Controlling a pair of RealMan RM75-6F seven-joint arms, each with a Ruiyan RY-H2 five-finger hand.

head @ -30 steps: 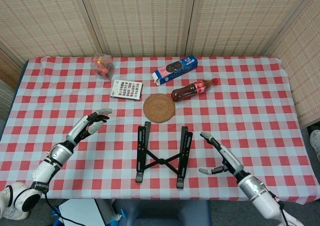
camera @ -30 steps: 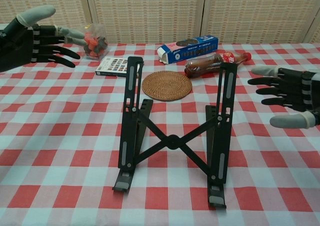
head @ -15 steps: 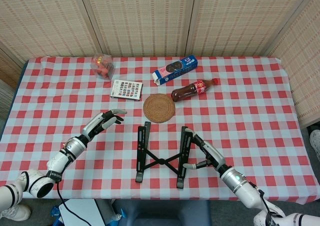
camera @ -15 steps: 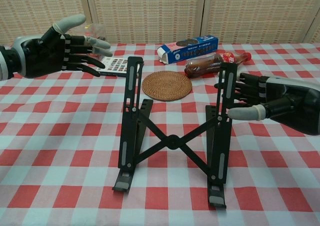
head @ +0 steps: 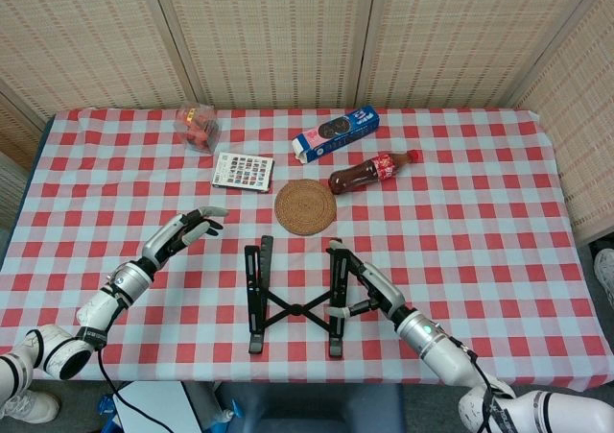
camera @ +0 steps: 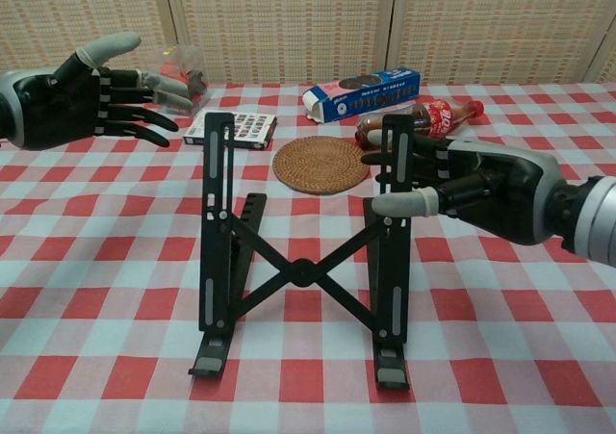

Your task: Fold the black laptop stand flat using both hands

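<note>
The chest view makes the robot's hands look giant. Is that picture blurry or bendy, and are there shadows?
Chest view: sharp, not blurry; the right hand and left hand loom large only because they are near the camera. Head view: even light, with only a faint shadow beneath the laptop stand; no glare on the table.

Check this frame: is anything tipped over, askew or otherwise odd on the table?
Only the cola bottle stands out: it lies on its side behind the woven coaster, with no spill visible. The black laptop stand stands upright and square, right hand at its right rail.
</note>
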